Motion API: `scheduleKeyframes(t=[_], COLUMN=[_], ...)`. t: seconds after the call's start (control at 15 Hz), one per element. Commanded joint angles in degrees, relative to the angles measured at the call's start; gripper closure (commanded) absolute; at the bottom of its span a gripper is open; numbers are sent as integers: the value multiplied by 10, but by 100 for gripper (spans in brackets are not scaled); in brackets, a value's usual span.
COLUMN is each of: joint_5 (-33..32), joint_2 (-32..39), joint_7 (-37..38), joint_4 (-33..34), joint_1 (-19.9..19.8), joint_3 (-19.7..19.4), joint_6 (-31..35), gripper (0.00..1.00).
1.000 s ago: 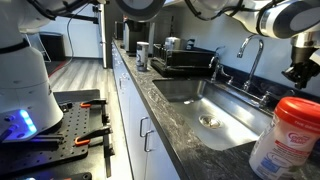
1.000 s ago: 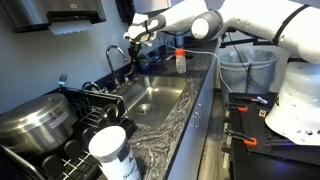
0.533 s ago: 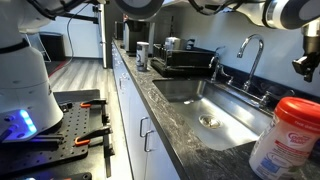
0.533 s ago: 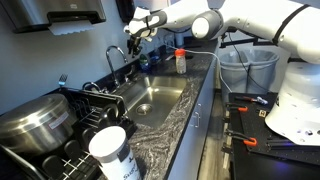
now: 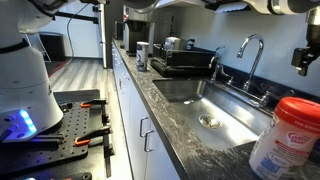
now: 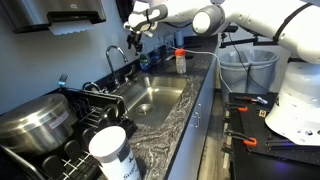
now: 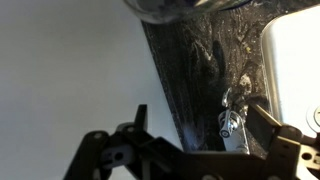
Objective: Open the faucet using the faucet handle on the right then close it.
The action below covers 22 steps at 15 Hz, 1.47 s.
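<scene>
The faucet [image 5: 250, 52] is a tall chrome gooseneck behind the sink, also visible in the other exterior view as the faucet [image 6: 116, 54]. In the wrist view a small chrome faucet handle [image 7: 231, 122] lies on the dark speckled counter below my gripper [image 7: 200, 116], nearer the right finger. The jaws stand wide apart and touch nothing. In both exterior views my gripper [image 5: 303, 62] hangs in the air beside and above the faucet, clear of the counter, and appears again as the gripper [image 6: 134, 32].
A steel sink [image 5: 178, 92] is set in the counter, with a shorter chrome tap [image 5: 213, 66] and a dish rack [image 5: 185, 62] beyond it. A red-lidded white tub [image 5: 285, 135] stands in the foreground. A red-capped bottle [image 6: 180, 60] and a big pot [image 6: 35, 120] sit on the counter.
The jaws went from shut to wide open, letting go of the handle. The gripper has risen a little away from the counter.
</scene>
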Motion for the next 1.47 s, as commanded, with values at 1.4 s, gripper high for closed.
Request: scheduleKeyframes(t=[1.4], joint_5=[10], joint_2=[-378], joint_7=[-131], joint_4=[-534], joint_1=[6], joint_3=[-5], joint_6=[-28], gripper=[0])
